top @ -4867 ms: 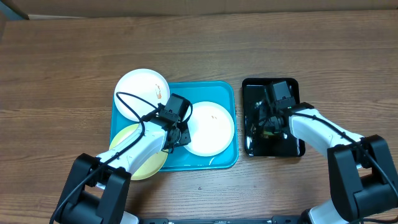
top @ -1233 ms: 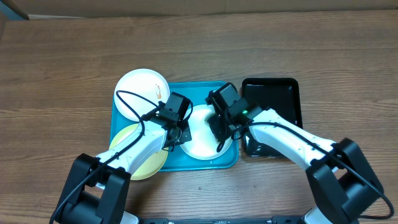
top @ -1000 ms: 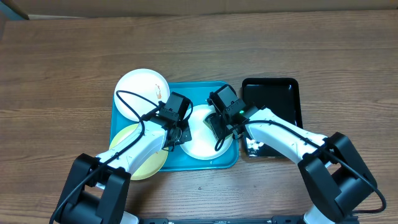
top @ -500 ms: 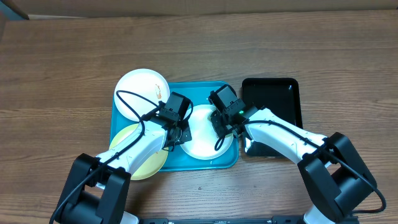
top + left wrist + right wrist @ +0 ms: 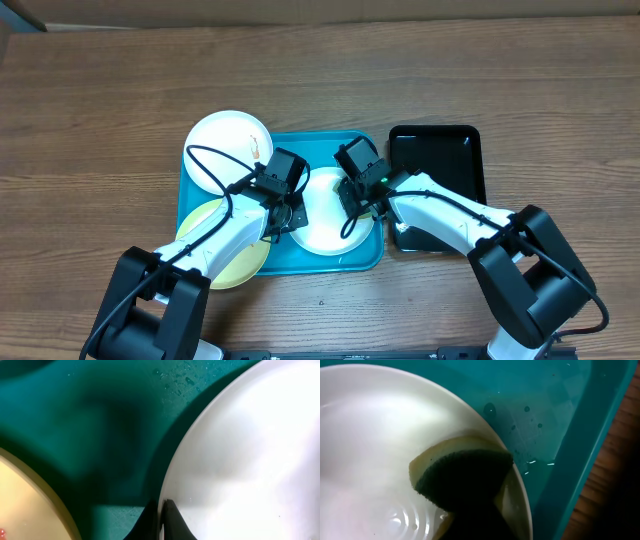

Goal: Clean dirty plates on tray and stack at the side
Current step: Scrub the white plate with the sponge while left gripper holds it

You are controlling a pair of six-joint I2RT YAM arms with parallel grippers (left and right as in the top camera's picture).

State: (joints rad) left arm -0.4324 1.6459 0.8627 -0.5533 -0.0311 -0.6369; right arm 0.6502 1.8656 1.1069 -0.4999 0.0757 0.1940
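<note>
The turquoise tray holds a white plate in its right half. My left gripper is shut on that plate's left rim; in the left wrist view the gripper pinches the rim of the plate. My right gripper is shut on a yellow sponge with a dark green pad, pressed onto the wet plate near its right rim. A second white plate with an orange smear lies over the tray's far-left corner. A yellow-green plate overlaps the near-left corner.
A glossy black tray sits right of the turquoise one, partly under my right arm. Water drops lie on the tray floor. Brown wooden table surrounds everything.
My right arm came from the black tray over to the right-hand white plate with the sponge, then edged slightly left on the plate. The left gripper has closed on the plate's rim.
</note>
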